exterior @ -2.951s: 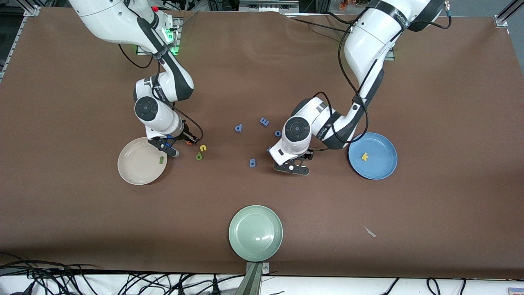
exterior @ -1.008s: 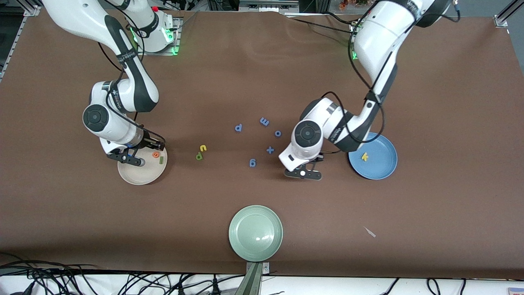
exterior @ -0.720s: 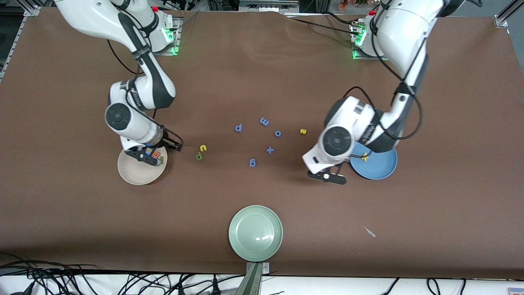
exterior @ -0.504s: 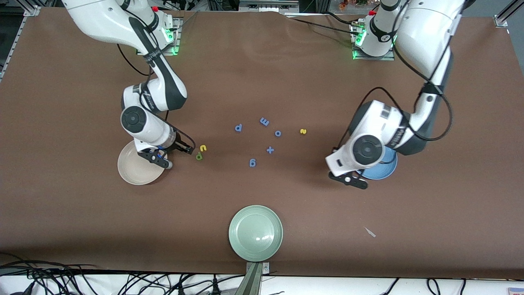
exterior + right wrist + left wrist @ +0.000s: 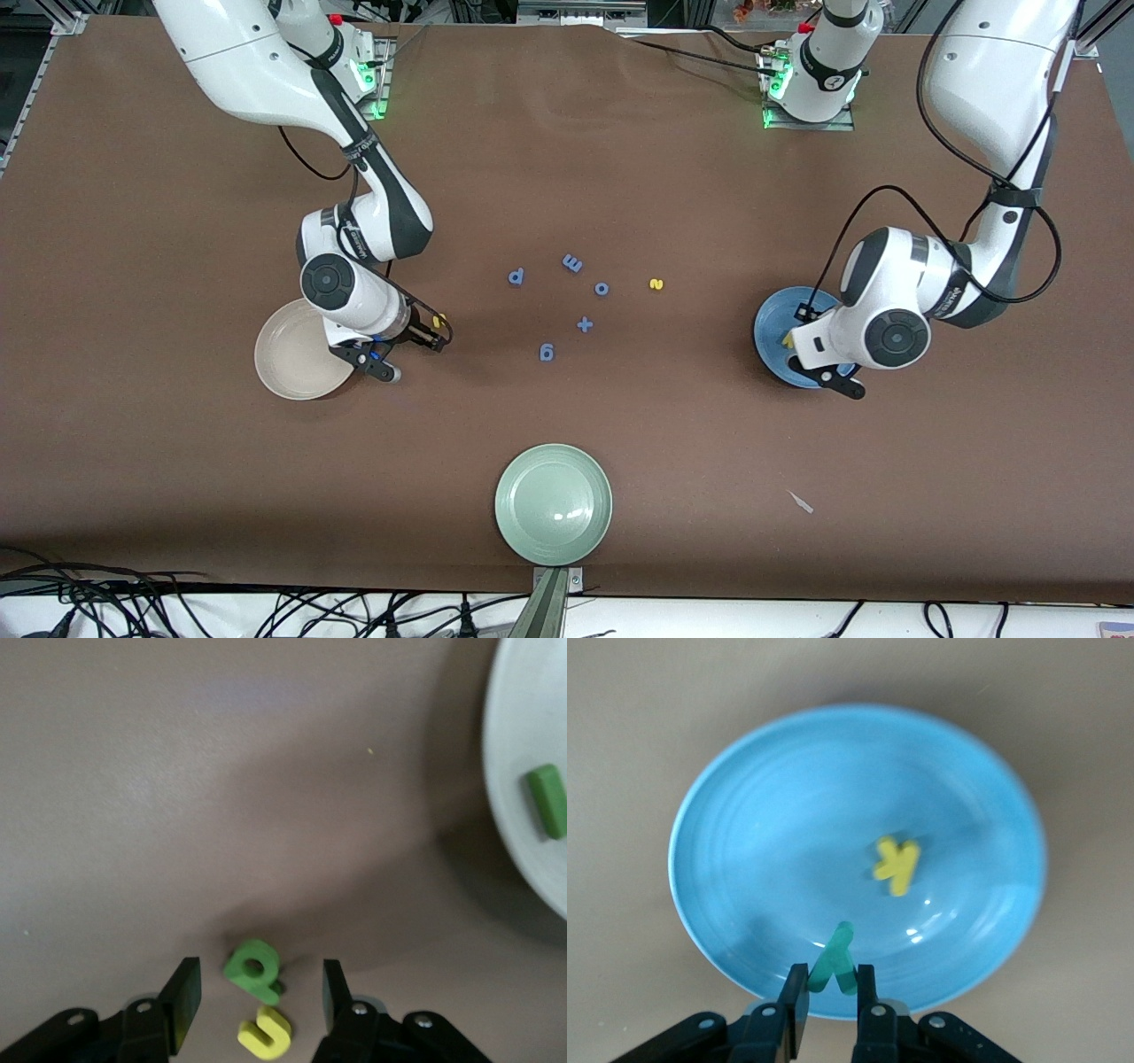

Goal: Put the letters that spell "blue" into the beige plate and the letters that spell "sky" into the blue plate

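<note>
Left wrist view: left end effector (image 5: 830,1001) grips teal y (image 5: 834,960) over blue plate (image 5: 744,859); release next. Right end effector (image 5: 257,992), open, straddles green b (image 5: 252,967).

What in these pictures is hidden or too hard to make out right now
- Front view: the right gripper covers the green b and most of the yellow u.
- Front view: the beige plate is partly under the right arm; the orange e shows nowhere.
- Front view: the left gripper, shut on the teal y, sits under its wrist.
</note>
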